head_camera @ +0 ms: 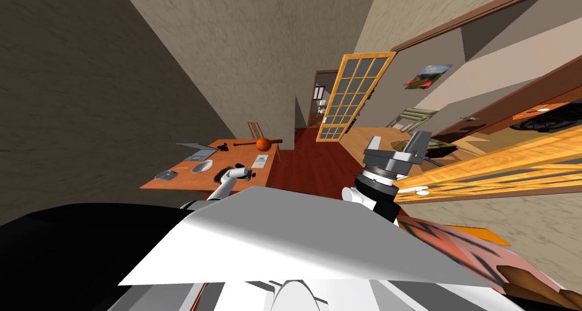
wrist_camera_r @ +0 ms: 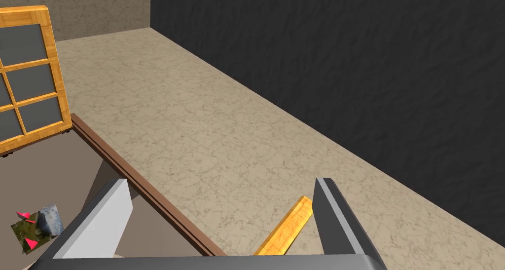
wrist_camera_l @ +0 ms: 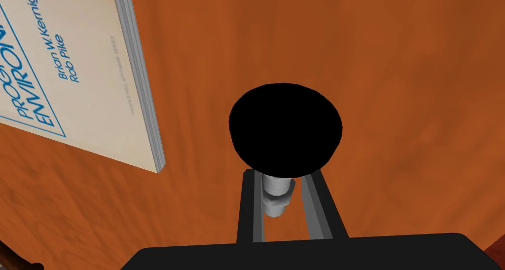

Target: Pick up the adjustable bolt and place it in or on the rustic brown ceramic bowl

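Cream bk (wrist_camera_l: 74, 74) "Rob Pike" nr bolt (wrist_camera_l: 285, 134)

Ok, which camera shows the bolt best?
The left wrist view: the bolt, black head and grey shaft, sits close up between the fingers. In the head view it is too small to make out at the left gripper over the table. The right wrist view looks elsewhere.
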### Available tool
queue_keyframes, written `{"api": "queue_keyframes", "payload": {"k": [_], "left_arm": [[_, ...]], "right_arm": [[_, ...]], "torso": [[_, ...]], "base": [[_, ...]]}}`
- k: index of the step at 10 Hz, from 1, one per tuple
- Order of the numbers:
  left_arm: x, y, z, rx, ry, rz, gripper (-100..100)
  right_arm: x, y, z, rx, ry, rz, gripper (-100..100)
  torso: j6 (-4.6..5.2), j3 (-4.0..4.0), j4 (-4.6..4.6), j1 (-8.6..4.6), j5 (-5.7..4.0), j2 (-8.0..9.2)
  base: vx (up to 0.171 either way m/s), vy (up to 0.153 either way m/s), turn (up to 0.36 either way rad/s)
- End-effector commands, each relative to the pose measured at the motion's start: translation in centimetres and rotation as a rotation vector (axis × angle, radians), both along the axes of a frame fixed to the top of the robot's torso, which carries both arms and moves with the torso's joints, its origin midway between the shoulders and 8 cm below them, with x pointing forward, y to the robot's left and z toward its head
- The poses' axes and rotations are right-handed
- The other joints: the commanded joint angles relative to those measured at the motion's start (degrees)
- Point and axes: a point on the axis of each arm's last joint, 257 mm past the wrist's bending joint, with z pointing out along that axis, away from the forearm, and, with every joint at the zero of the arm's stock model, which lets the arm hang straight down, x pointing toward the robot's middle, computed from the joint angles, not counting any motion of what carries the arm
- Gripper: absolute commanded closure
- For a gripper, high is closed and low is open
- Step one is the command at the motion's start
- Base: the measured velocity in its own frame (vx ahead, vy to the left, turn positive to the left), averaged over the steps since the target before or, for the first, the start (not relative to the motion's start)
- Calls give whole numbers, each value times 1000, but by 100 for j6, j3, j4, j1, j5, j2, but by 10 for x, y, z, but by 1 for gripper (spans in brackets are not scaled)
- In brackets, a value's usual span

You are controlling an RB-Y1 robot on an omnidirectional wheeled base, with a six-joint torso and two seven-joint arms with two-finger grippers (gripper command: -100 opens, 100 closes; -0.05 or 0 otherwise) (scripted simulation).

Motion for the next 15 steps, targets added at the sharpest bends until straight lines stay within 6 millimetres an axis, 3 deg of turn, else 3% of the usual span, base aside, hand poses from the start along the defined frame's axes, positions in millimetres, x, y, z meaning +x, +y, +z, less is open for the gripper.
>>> {"api": "queue_keyframes", "payload": {"k": [1,2,8,12,15], "left_arm": [[3,22,13,45,-1,-1,100],[3,43,23,78,2,10,100],[-2,112,67,161,-1,90,100],[-8,162,116,179,-24,211,100],[-12,181,142,159,-45,287,100]], "right_arm": [[0,0,0,0,0,0,0],[0,0,0,0,0,0,0],[0,0,0,0,0,0,0],[0,0,0,0,0,0,0],[0,0,0,0,0,0,0]], "torso": [[0,0,0,0,0,0],[0,4,2,-6,-1,7],[2,18,7,23,3,28],[-1,39,16,50,6,64],[2,43,17,75,14,72]], "base": [[-54,-50,-59],[-68,-58,-86],[-86,15,-103],[-172,106,-215],[-200,154,-257]]}}
